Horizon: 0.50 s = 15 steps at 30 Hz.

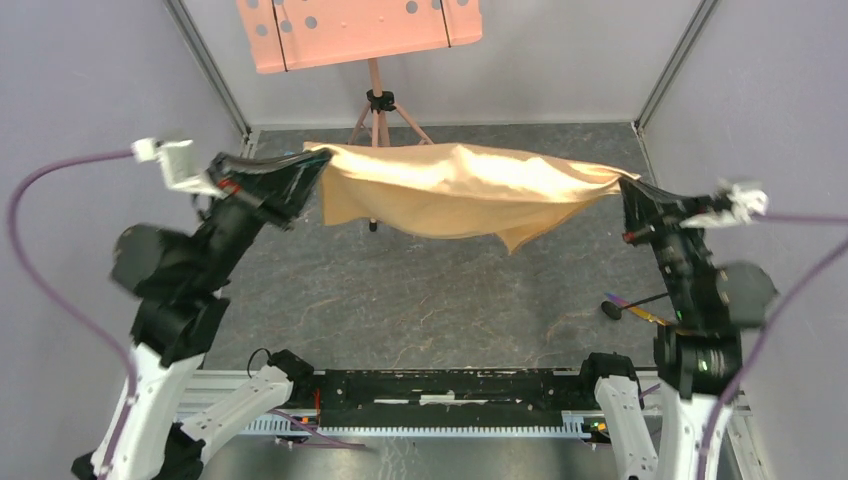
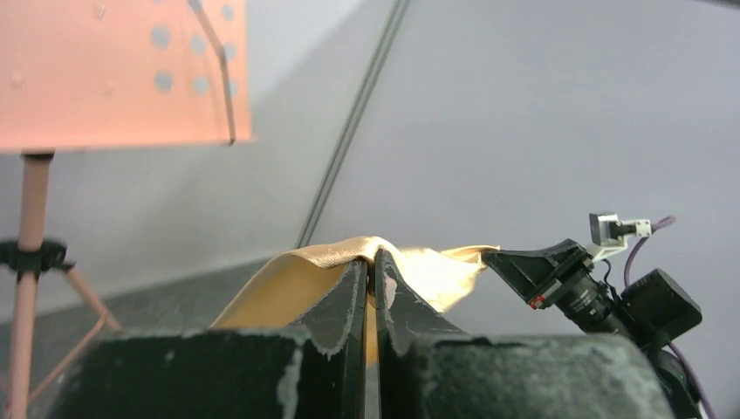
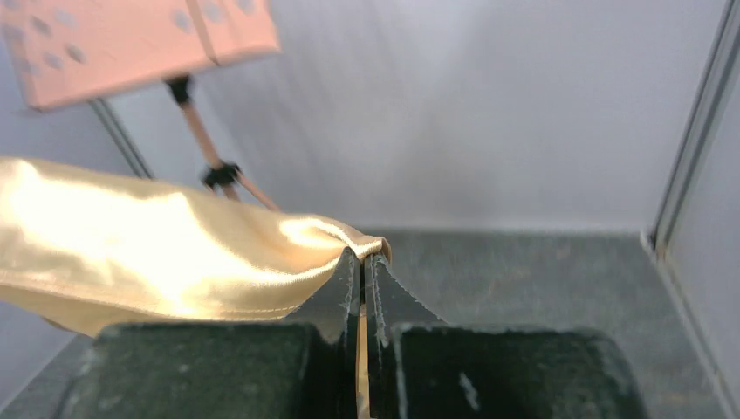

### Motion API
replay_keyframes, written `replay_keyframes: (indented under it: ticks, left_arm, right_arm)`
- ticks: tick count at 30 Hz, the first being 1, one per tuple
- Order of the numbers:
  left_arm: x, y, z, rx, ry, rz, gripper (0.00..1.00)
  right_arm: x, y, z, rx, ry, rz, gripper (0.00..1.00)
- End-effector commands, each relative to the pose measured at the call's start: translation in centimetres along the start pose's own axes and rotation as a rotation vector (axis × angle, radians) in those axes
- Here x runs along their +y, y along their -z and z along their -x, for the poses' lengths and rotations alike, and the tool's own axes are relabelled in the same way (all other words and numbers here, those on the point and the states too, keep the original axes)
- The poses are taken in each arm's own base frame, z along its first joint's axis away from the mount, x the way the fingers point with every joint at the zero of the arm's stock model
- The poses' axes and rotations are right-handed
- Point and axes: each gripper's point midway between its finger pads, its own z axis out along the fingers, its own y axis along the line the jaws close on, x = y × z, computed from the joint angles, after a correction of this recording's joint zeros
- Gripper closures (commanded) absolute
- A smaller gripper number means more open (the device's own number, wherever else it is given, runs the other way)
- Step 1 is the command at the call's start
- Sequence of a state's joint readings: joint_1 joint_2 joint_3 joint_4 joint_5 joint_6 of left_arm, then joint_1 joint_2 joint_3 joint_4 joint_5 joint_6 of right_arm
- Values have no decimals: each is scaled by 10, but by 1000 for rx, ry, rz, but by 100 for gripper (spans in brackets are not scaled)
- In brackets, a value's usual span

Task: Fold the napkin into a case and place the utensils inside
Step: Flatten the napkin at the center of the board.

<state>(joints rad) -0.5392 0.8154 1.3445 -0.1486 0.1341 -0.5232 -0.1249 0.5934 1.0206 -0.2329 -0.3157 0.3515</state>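
Peach-orange satin napkin [image 1: 460,190] hangs airborne, my left end effector [image 1: 320,162] and right end effector [image 1: 623,186] each clamped on an end; folding it and loading the slim black-gold utensils [image 1: 612,310] remain.

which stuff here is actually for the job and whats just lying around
For the job: napkin, pinched by left end effector and right end effector; utensils on the table.
Just there: pink music stand.

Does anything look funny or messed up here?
Nothing is broken or spilled. The napkin hangs in the air, pinched at its ends by the left claw and right claw, sagging in the middle. The utensils lie on the table.
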Motion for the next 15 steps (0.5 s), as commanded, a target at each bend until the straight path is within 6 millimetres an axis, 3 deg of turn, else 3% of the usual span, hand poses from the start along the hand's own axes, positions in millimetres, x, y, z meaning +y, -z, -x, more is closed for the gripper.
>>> replay_keyframes:
  ticks: [1,5,9,11,15]
  left_arm:
    - [-42,34,27,-34,-63,-149,98]
    - [-65,58,54,-102,-66,-205,98]
    - [-70,70,69,-166,-68,-206,98]
    - [-63,63,69,-183,-65,-180,98]
    - [-13,19,50,-140,-45,28,98]
  right_arm:
    - [52,56,80,-192,56,105,100]
    - [82,93,127,-326,92,172,100]
    - [95,107,151,-385,134,198,100]
    - [80,95,146,-368,133,140,100]
    - [19,53,113,-255,101,-103,100]
